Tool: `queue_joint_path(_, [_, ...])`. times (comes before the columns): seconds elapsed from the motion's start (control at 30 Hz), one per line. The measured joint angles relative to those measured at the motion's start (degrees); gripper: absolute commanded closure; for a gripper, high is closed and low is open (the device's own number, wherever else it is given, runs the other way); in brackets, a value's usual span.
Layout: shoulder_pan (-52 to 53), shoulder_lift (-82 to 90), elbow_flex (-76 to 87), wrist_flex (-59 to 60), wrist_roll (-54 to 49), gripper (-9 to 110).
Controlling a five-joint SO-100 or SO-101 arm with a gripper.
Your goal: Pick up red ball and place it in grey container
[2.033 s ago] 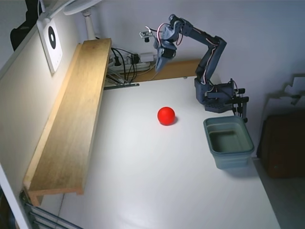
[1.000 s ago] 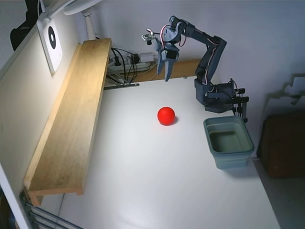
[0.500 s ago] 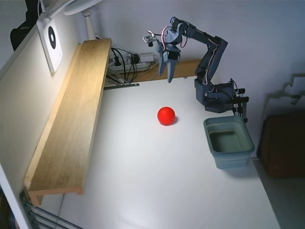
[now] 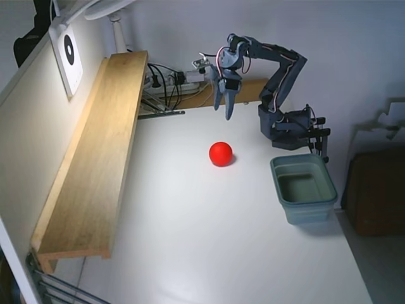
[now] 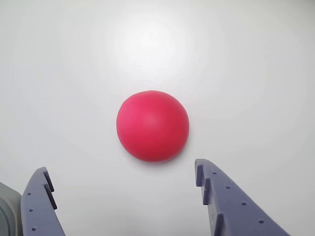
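A: Which step is this?

B: The approach, by my reading. The gripper hangs in the air above the far end of the bench, well apart from the ball, which sits alone on the bare white top. Nothing is held.

A: And the jaws?

B: Apart. In the wrist view the two blue-grey tips frame the ball from below, with the gripper wide enough to take it.

A: So next?

B: Come down until the tips straddle the ball, then close gently; a smooth, plain red sphere on a slick matte top would likely roll if nudged off-centre.

A: The container?

B: The container stands near the bench's right edge in the fixed view, empty: grey-blue plastic, rounded corners, thick rim, tapering sides.
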Motion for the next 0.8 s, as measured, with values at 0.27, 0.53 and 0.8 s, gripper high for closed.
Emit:
queue_joint_path(0.27, [0.18, 3.25, 8.79, -6.15, 0.0, 63])
queue_joint_path(0.53, [0.0, 5.27, 13.89, -9.58, 0.0, 63])
queue_joint_path(0.8, [0.0, 5.8, 14.94, -10.28, 0.0, 63])
